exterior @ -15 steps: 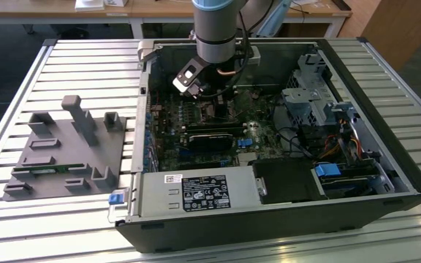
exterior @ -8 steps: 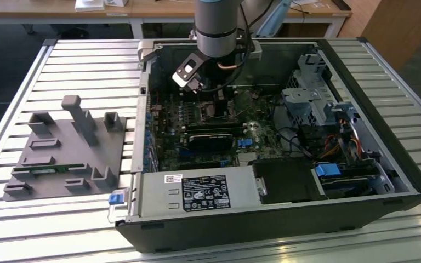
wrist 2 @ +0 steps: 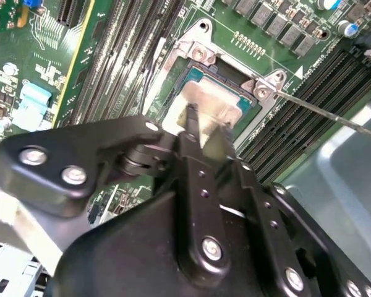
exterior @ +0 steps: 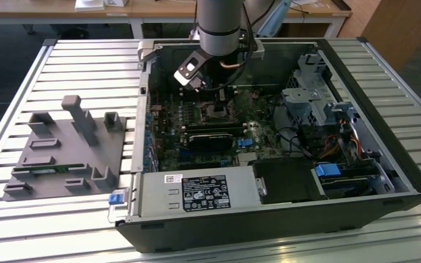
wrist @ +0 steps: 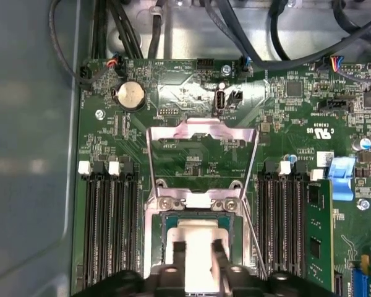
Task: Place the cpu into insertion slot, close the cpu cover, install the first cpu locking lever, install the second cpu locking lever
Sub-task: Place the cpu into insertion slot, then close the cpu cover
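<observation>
One cpu [wrist: 198,236] lies flat, edges square w/ insertion slot [wrist: 168,230], under gripper [wrist: 199,249].

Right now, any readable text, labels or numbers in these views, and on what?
Quoted text: none, nothing reads cleanly.
Power supply label, exterior view: print too small to read.
White sticker beside it: too small.
Board markings, first wrist view: small and blurred, not readable.

Silver cpu [wrist: 198,244] sits flat in the insertion slot [wrist: 153,241]. The cpu cover [wrist: 201,131] stands open, tilted back.
</observation>
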Action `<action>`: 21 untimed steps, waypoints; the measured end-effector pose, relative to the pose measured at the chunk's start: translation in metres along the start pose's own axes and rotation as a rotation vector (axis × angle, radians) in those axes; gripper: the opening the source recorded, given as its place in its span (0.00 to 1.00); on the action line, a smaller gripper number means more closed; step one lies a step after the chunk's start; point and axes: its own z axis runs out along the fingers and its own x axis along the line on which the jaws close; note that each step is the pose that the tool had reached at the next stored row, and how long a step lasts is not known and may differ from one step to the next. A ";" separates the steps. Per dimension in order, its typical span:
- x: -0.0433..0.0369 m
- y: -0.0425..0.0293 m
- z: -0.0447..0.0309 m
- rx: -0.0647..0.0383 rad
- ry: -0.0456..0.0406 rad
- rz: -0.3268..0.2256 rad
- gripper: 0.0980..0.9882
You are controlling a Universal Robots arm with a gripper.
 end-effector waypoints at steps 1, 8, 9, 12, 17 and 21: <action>0.0000 0.0012 0.0001 0.004 0.0001 0.000 0.23; 0.0001 0.0023 -0.0023 0.009 0.0000 0.000 0.01; 0.0001 0.0023 -0.0026 0.009 0.0000 0.000 0.01; 0.0001 0.0023 -0.0033 0.009 0.0002 0.000 0.01; 0.0001 0.0023 -0.0036 0.009 0.0000 0.000 0.01; 0.0001 0.0025 -0.0062 0.009 -0.0001 0.000 0.01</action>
